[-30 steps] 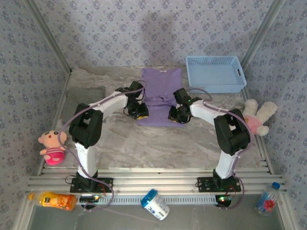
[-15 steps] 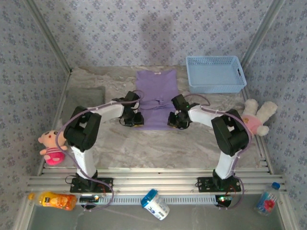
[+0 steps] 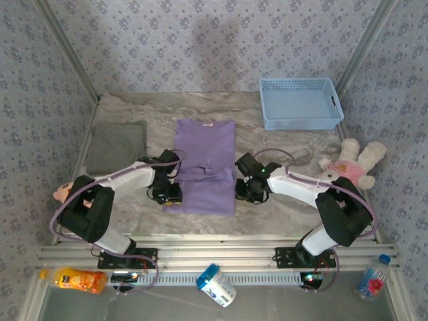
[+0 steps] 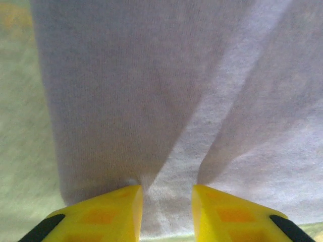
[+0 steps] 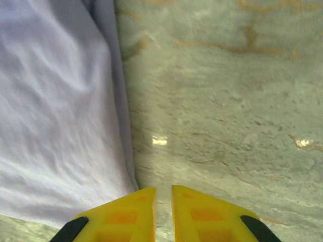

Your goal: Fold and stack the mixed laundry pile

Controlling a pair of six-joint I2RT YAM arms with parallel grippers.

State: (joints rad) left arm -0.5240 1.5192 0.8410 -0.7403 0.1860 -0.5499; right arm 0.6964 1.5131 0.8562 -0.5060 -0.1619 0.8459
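At near-left hem of lavender T-shirt [image 4: 166, 101]: left end effector [image 4: 166, 212] sits on the cloth. The yellow fingertips [image 4: 121, 209] are a small gap apart with purple fabric in the gap. Two creases run away from the tips, but this reads as not clamped on the hem.

Right end effector [image 5: 163, 212] is at the shirt's near-right edge. Its fingertips are almost together, with a thin slit between them and the marbled bench [image 5: 227, 101] visible past them. The shirt edge runs down to the left-hand tip. Cannot tell whether any cloth is caught.

Top view:
- Both arms reach in low from the near edge, one on each side of the shirt.
- The shirt lies flat mid-bench as a long rectangle, sleeves folded in. Collar end is far and hem end is near, with a slight cross-wrinkle about the middle.
- Gray garment [image 3: 117, 147] lies folded flat at far left, just apart from the shirt.
- Blue basket [image 3: 302, 123] is at far right, well apart from both garments.
- Pink-and-white plush toy [image 3: 353, 164] is at the right edge, near the right arm's elbow.
- Second plush toy [image 3: 63, 194] is at the left edge, partly hidden by the left arm.
- Orange bottle [image 3: 80, 279] lies on the near rail, left side.
- White-and-blue bottle [image 3: 217, 285] lies on the near rail between the arm bases.
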